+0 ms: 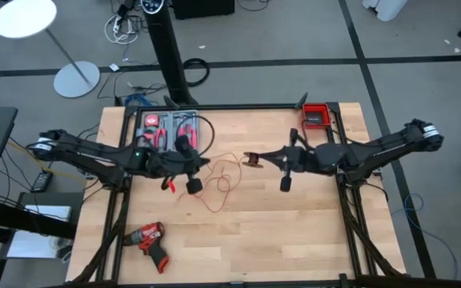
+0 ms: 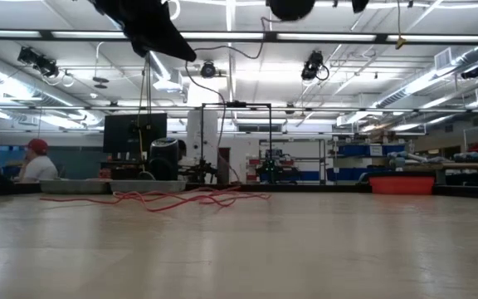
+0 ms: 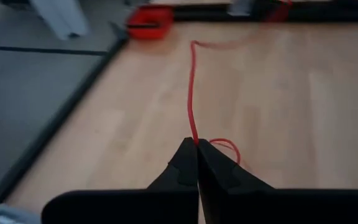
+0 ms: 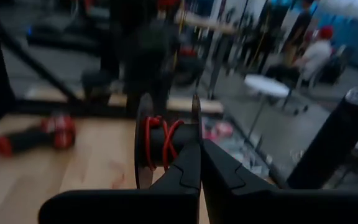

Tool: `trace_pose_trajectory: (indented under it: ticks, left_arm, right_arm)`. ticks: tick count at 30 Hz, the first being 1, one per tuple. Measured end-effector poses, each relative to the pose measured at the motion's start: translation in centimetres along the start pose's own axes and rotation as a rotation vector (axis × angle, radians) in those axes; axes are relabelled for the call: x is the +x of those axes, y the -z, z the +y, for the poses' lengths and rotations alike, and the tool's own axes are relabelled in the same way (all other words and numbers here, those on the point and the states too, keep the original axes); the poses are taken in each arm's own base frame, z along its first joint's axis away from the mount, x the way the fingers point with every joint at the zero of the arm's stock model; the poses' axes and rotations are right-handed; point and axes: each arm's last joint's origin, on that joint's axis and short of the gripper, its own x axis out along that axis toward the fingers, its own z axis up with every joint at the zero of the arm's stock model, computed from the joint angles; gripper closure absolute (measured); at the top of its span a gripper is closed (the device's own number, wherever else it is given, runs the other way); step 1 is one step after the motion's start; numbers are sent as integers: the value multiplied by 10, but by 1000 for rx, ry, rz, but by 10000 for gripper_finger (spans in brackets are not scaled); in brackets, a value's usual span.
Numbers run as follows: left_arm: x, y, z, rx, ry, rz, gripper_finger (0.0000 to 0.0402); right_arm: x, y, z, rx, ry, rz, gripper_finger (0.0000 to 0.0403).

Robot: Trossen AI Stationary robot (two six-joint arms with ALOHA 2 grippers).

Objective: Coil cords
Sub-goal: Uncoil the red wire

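L gripper (image 3: 197, 144) is up off the table (image 1: 294, 232), jaws clenched on the red wire (image 3: 191, 87). From the pinch point the wire runs straight ahead of the jaws, away over the wood, then bends right, away from a red bin (image 3: 149, 26) at the far edge. A small red loop shows just beside the jaw tips, on the table below.

R gripper (image 4: 200, 146) also raised, jaws clamped on a spool (image 4: 166, 146): two dark discs w/ red wire wound a few turns on the core between them. Spool sits right at the jaw tips, upright on edge. Past it, well beyond the jaws, a red drill (image 4: 33, 135) lies on the wood, blurred.

From above, the two grippers face each other across mid-table, spool between them nearer the R jaws, and loose red wire in untidy loops on the wood below & between both. Drill lies near the front edge on the L arm's side; a tool tray (image 1: 166, 128) w/ red-handled tools is behind the L gripper. Black cable: arcs in a loop over the tool tray.

Low view: wire lies sprawled flat on the tabletop; people (image 2: 36, 162) sit in the room behind.
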Motion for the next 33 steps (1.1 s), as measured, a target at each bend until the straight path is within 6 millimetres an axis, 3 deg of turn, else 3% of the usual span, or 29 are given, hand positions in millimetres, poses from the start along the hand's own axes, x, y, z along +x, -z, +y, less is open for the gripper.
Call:
trace_pose_trajectory:
  ticks: [5, 11, 17, 24, 29, 33]
  left_arm:
    - [13, 6, -10, 20, 150, 57, 401]
    - [27, 7, -27, 13, 392, 63, 401]
    - [26, 1, -40, 7, 650, 4, 401]
    - [14, -18, -49, 62, 978, -207, 401]
    - [-1, -34, -36, 77, 932, -357, 401]
    - [-8, -38, -19, 24, 691, -372, 401]
  right_arm:
    - [-1, -13, -9, -11, 130, -102, 403]
    - [2, -13, -25, 2, 366, -74, 403]
    - [5, 0, -34, -56, 468, 55, 403]
    - [3, 27, -37, -80, 506, 268, 403]
    - [-1, 40, -33, -41, 430, 369, 403]
    - [-3, 44, -25, -3, 298, 404, 403]
